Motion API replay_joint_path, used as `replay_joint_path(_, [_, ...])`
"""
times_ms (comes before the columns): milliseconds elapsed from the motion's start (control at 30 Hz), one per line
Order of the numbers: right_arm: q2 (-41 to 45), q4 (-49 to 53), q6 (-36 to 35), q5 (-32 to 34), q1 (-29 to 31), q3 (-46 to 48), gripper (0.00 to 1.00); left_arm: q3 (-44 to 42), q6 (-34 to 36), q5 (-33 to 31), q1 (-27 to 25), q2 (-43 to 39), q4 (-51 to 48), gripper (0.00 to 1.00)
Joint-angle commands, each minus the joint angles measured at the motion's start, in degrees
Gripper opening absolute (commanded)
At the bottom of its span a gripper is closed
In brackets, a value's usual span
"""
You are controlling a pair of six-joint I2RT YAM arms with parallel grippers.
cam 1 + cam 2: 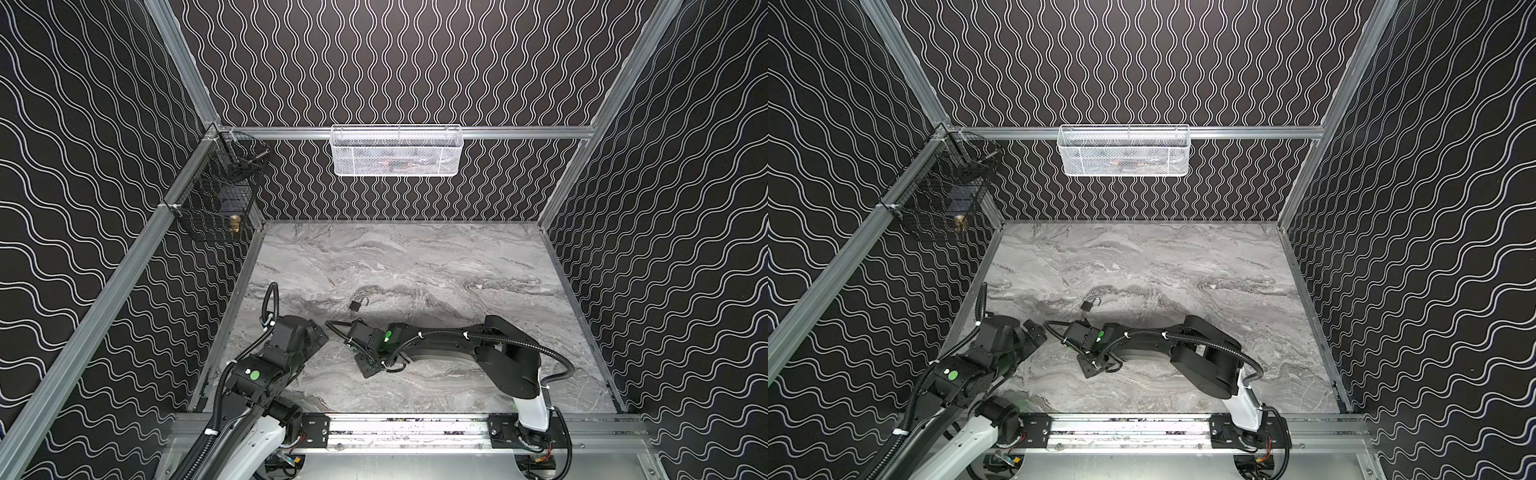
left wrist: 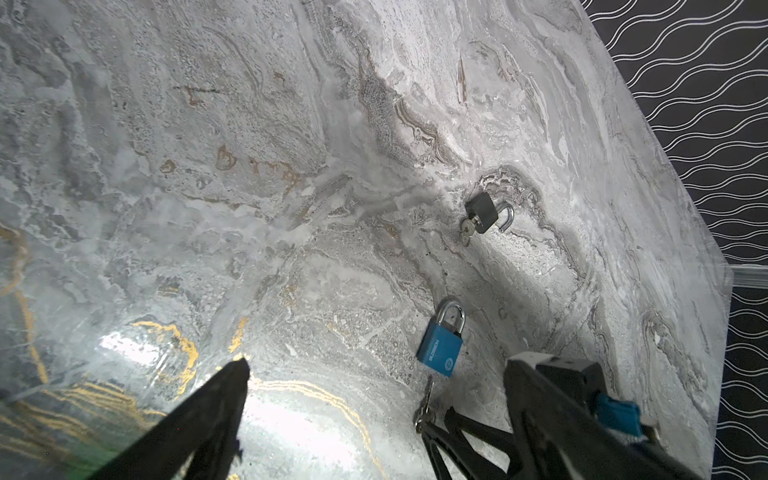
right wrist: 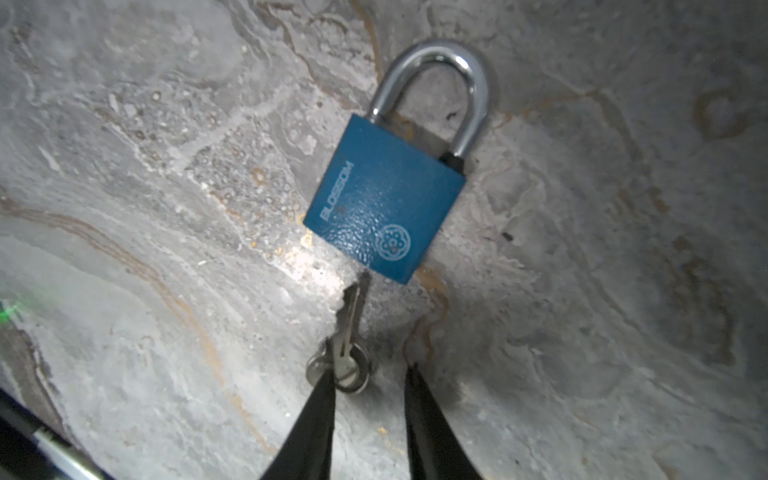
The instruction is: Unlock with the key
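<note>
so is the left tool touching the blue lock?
Apart. The left wrist view shows bare marble between the blue lock and the left tool on both sides.

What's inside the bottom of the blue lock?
A silver key is just outside the bottom of the blue lock, not in it. The keyhole is hidden.

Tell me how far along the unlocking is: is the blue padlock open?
Done: the grey padlock lies with shackle swung open, a key in it. In hand: a second key is just outside the bottom of the blue padlock; the right gripper has jaws apart at its head, not clamping. Left: the blue shackle looks seated, so inserting and turning that key remain. The left gripper is open.
</note>
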State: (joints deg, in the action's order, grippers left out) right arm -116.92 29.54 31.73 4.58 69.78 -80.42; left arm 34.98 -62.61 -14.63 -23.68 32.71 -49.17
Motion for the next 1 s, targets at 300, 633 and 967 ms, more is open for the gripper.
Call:
replay_joint_path(300, [-1.98, 2.29, -0.39, -0.54, 0.08, -1.91, 0.18, -0.70, 0.58, 0.12, 0.06, -0.08, 0.47, 0.99])
replay_joint_path(633, [-1.12, 0.00, -0.52, -1.80, -0.61, -0.87, 0.08, -1.32, 0.03, 0.73, 0.04, -0.47, 0.74, 0.99])
replay_joint_path(967, [0.64, -2.48, -1.14, -2.17, -1.76, 0.76, 0.01, -1.85, -0.39, 1.94, 0.06, -0.16, 1.90, 0.99])
